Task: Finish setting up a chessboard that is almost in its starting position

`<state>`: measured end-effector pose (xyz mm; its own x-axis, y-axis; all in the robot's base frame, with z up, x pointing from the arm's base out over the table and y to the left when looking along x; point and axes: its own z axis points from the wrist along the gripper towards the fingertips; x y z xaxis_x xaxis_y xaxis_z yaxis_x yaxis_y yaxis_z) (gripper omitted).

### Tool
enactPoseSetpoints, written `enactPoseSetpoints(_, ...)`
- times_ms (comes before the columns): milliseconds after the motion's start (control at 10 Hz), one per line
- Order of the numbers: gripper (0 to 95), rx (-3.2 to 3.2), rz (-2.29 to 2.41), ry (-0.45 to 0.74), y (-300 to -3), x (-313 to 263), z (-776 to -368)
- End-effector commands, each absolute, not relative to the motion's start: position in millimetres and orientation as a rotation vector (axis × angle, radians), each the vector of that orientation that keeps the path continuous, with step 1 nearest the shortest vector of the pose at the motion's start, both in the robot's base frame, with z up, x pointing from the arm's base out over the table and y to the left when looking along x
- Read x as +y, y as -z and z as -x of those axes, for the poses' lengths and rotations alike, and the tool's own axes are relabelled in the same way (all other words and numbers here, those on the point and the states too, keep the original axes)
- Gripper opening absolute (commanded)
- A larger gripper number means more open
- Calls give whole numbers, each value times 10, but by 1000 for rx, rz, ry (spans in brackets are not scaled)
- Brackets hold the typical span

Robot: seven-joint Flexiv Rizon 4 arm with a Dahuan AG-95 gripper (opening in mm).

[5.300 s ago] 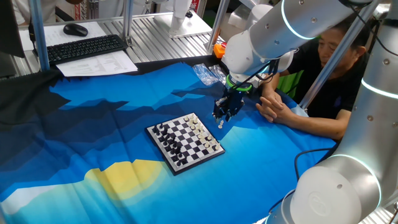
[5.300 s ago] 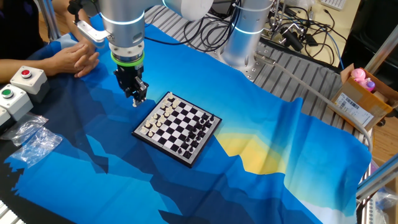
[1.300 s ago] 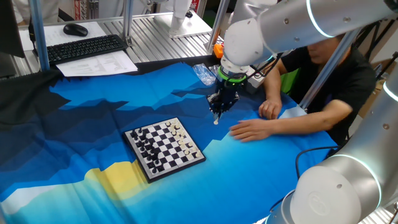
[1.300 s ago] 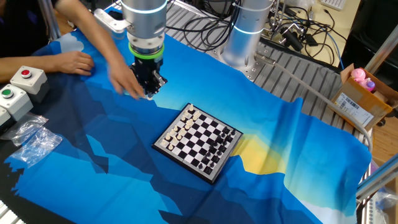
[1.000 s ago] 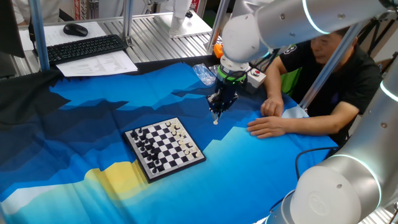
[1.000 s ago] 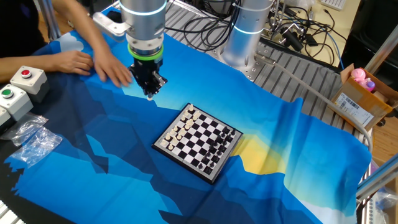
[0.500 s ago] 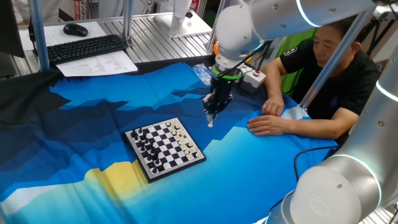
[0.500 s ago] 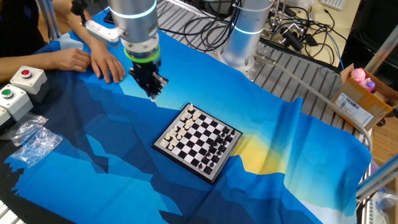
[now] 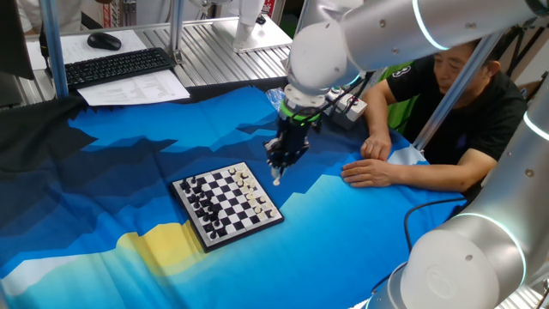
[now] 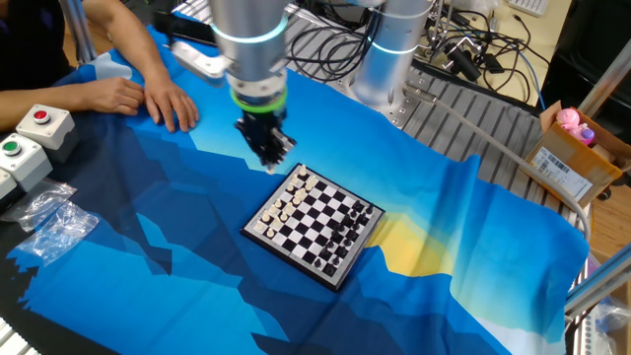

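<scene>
The chessboard (image 9: 244,233) is a small black-and-white board with a dark rim, lying on the blue cloth with tiny black and white pieces on it. It also shows in the other fixed view (image 10: 290,261). My gripper (image 9: 277,174) hangs above the cloth beside the board's white-piece edge, near its far corner. It is shut on a small white chess piece (image 9: 276,181) that sticks out below the fingertips. In the other fixed view the gripper (image 10: 273,161) is just off the board's far corner, and the piece is hard to make out there.
A person sits at the table's side with hands (image 9: 371,172) resting on the cloth (image 10: 170,105). A button box (image 10: 39,126) and a plastic bag (image 10: 51,223) lie at the left. A keyboard (image 9: 116,65) and a cardboard box (image 10: 570,150) sit beyond the cloth.
The board was shifted across the cloth several seconds ago and the person's hand has drawn back. In the last second my gripper has carried the white piece toward the board's corner.
</scene>
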<state>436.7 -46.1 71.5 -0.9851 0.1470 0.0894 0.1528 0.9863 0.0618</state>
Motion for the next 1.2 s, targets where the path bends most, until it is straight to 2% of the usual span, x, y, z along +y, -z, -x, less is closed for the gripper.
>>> enactPoseSetpoints(100,0,-3050,243,108,-654,-404,-4400)
enactPoseSetpoints(1200,0,-3091,305,145,-475,-141,-4496)
